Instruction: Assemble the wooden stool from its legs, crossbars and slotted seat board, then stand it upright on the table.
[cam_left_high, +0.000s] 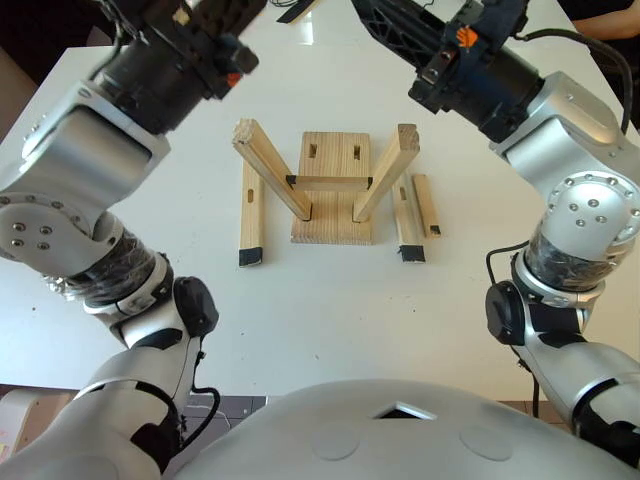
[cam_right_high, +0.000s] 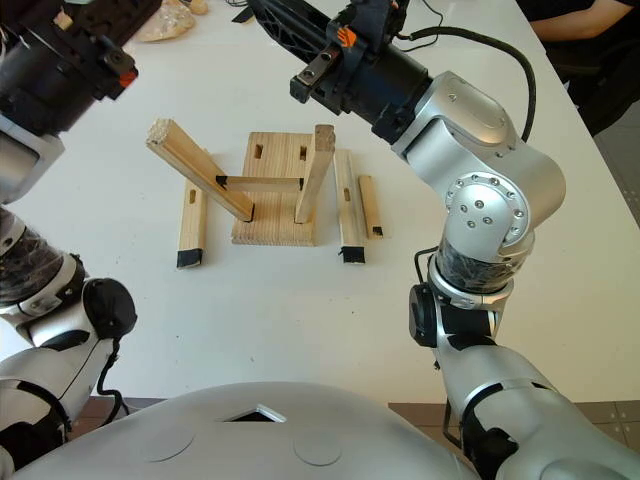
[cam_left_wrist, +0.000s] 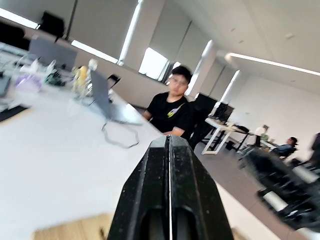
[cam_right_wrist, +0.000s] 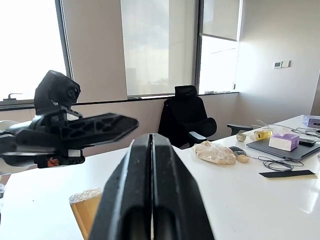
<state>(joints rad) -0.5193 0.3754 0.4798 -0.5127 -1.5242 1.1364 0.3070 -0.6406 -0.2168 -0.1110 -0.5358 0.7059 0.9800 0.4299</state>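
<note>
The job is partly done, by my reading about half. A pale, rectangular wooden seat board with cut slots lies flat in the middle of the white bench. On its 6 o'clock half two pale wooden legs stand in the board: one leans out toward 10 o'clock, the other toward 2 o'clock. A short wooden crossbar spans between them, and its ends appear seated in both legs. How firmly the leg ends sit in the board I cannot tell.

On the 12 o'clock half of the board two slots lie open and unfilled. The parts for them are loose on the bench. At 9 o'clock, just beside the board, lies a long wooden leg with a black foot cap. At 3 o'clock lies a second black-capped wooden leg, with a shorter loose wooden bar close alongside it on the outer side.

The black left claw is raised above the bench at about 11 o'clock from the board. Its fingers are pressed together on nothing. The black right claw is raised at about 1 o'clock, likewise closed and empty.

What I judge is left: join the two loose legs with the loose bar, seat that pair in the open slots, then turn the stool over onto its feet.
</note>
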